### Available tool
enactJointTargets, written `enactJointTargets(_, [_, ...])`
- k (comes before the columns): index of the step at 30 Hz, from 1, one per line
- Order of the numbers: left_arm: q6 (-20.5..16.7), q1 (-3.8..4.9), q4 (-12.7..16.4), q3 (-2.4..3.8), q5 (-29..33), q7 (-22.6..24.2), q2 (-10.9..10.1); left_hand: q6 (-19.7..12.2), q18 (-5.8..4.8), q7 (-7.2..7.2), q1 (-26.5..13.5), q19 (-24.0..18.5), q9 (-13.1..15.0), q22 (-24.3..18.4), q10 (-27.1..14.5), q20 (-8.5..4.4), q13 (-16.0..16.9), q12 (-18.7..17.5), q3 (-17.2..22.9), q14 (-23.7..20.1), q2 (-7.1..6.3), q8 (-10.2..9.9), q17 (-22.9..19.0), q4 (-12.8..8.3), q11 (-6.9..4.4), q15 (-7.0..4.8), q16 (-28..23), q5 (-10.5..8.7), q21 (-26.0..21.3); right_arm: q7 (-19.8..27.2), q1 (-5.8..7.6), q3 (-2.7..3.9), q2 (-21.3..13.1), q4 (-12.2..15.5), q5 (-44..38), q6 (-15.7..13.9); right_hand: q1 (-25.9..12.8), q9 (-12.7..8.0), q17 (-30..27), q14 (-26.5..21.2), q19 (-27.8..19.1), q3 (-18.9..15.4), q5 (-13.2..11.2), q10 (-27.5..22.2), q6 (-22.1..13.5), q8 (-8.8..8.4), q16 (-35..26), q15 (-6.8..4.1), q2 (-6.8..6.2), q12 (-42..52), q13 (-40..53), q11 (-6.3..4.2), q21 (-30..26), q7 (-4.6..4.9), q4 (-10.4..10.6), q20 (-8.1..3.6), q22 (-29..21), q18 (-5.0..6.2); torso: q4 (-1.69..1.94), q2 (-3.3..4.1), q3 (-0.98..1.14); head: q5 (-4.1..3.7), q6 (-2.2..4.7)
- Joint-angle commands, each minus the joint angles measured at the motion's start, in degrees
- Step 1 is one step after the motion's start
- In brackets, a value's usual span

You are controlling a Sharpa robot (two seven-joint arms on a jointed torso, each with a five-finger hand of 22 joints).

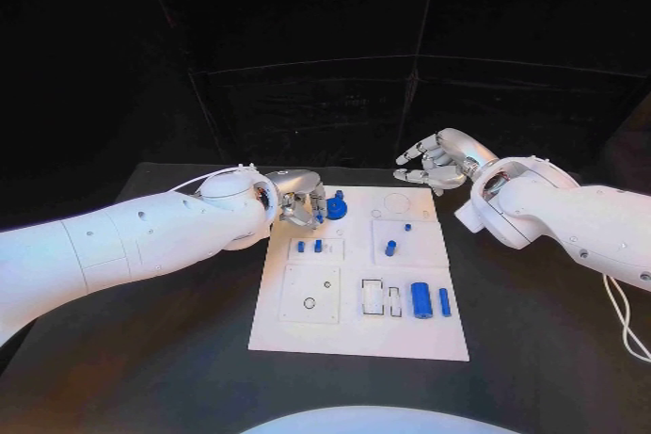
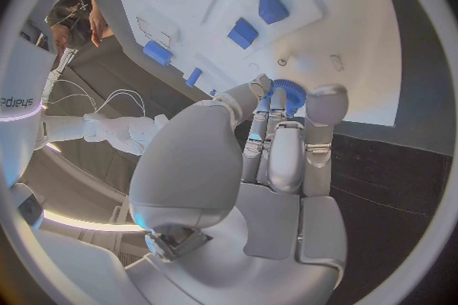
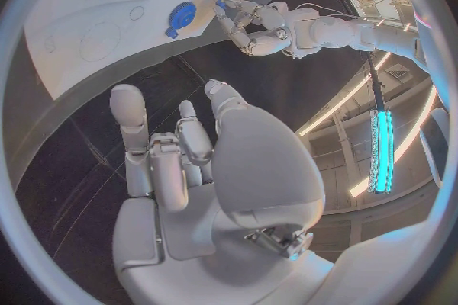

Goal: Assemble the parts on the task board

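The white task board (image 1: 356, 335) lies in the middle of the black table. At its far left corner sits a blue round part (image 1: 335, 206), and my left hand (image 1: 301, 200) pinches a small blue piece beside it between thumb and fingers (image 2: 329, 103). In the left wrist view the blue round part (image 2: 288, 94) shows just beyond those fingertips, against the board (image 2: 372, 30). In the right wrist view the same part (image 3: 182, 15) lies on the board with the left hand (image 3: 250, 24) beside it. My right hand (image 1: 441, 161) hovers past the board's far right corner, fingers (image 3: 127, 118) apart, holding nothing.
Other blue parts lie on the board: two small blocks (image 1: 309, 247), a peg (image 1: 389, 248), a tiny piece (image 1: 407, 227), a cylinder (image 1: 420, 299) and a thin bar (image 1: 444, 302). Two rectangular slots (image 1: 372, 297) sit beside the cylinder. Black table surrounds the board.
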Motion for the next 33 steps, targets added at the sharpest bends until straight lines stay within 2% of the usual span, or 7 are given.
enactJointTargets(1, [0.9,0.06,0.7,0.07,1.9,-0.7,-0.9,0.3,-0.76,-0.06,-0.7,0.2,0.0,0.1,0.4,0.01,0.1,-0.4,0.4,0.5,-0.03,-0.3,-0.1,0.1,-0.01,-0.12,0.0,-0.1,0.2,0.3,0.1,0.04,-0.1,0.0,-0.1,0.4,0.2,-0.1,15.1,6.0,0.0,0.3,0.2,0.0,0.1,0.37,0.1,0.5,-0.05,-0.1,0.0,0.25,0.0,0.15,0.0,0.51,0.0,0.51,0.01,0.03,0.01,0.18,-0.09])
enactJointTargets(7, [2.1,0.04,0.5,0.07,2.0,-1.0,-1.8,0.5,-0.77,-0.12,-1.0,0.3,-0.1,0.2,0.6,0.02,0.1,-0.6,0.4,0.5,-0.19,-0.4,-0.2,0.2,-0.04,-0.13,0.0,-0.1,0.2,0.3,0.09,0.04,0.0,-0.1,-0.1,0.4,0.1,-0.1,14.4,5.7,0.0,0.4,0.2,0.0,0.1,0.35,-0.4,0.0,-0.18,-0.1,0.0,-0.2,0.0,-0.32,0.0,0.02,-0.1,0.35,-0.18,0.1,0.04,0.44,-0.07])
enactJointTargets(9, [2.6,0.03,0.4,0.07,2.1,-1.0,-1.8,0.5,-0.76,-0.15,-1.1,0.3,-0.1,0.2,0.6,0.02,0.1,-0.7,0.4,0.5,-0.26,-0.4,-0.2,0.3,-0.05,-0.14,0.0,-0.1,0.2,0.2,0.09,0.04,0.0,-0.1,-0.1,0.5,0.2,-0.1,15.1,6.0,0.0,0.5,0.3,0.0,0.1,0.38,0.1,0.54,-0.17,-0.1,0.0,0.09,0.0,0.09,-0.1,0.49,-0.1,0.46,-0.25,0.11,0.02,0.46,-0.07])
enactJointTargets(12, [3.5,0.02,0.2,0.07,2.1,-1.0,-1.8,0.6,-0.75,-0.22,-1.6,0.2,-0.1,0.1,0.7,0.02,0.1,-0.9,0.2,0.5,-0.59,-0.5,-0.4,0.4,-0.07,-0.15,-0.1,-0.1,0.2,0.2,0.09,0.04,0.0,-0.1,-0.1,0.5,0.1,-0.1,15.1,6.0,0.0,0.5,0.2,0.0,0.1,0.38,0.1,0.55,-0.14,-0.1,0.0,0.25,0.0,0.18,-0.1,0.54,-0.1,0.53,-0.31,0.13,0.04,0.42,-0.11])
enactJointTargets(14, [3.9,0.01,0.1,0.06,2.1,-1.0,-1.7,0.6,-0.74,-0.24,-1.8,0.2,-0.1,0.1,0.8,0.02,0.1,-1.0,0.2,0.5,-0.73,-0.6,-0.5,0.4,-0.08,-0.15,-0.1,-0.1,0.1,0.2,0.09,0.04,0.0,-0.1,-0.1,0.5,0.1,-0.1,15.1,6.0,0.0,0.5,0.2,-0.1,0.1,0.37,0.1,-0.05,-0.18,-0.1,0.0,-0.11,0.0,-0.1,0.0,0.21,-0.1,0.49,-0.24,0.1,0.1,0.38,-0.15])
enactJointTargets(21, [4.3,-0.05,-0.7,0.05,2.1,-1.1,-1.0,0.6,-0.73,-0.25,-1.9,0.2,-0.1,0.1,0.8,0.02,0.1,-1.1,0.2,0.5,-0.77,-0.7,-0.5,0.5,-0.08,-0.16,-0.1,-0.1,0.1,0.2,0.09,0.04,0.0,-0.1,-0.1,0.4,0.1,-0.1,15.1,6.0,0.0,0.6,0.3,0.0,0.1,0.4,0.1,0.49,-0.2,-0.1,0.0,0.26,0.0,0.16,-0.1,0.49,-0.1,0.53,-0.16,0.11,0.07,0.3,-0.22])
enactJointTargets(33, [4.6,-0.21,-2.5,0.04,2.1,-1.4,0.4,0.6,-0.76,-0.22,-2.0,0.2,-0.1,0.2,0.8,0.03,0.1,-1.2,0.2,0.5,-0.8,-0.7,-0.5,0.5,-0.07,-0.16,-0.1,-0.1,0.2,0.2,0.09,0.04,0.0,0.0,-0.1,0.4,0.1,-0.1,15.1,6.0,0.0,0.6,0.3,0.0,0.1,0.4,0.1,0.53,-0.19,-0.1,0.0,0.29,0.0,0.19,-0.1,0.55,-0.1,0.52,-0.22,0.12,0.05,0.28,-0.29])
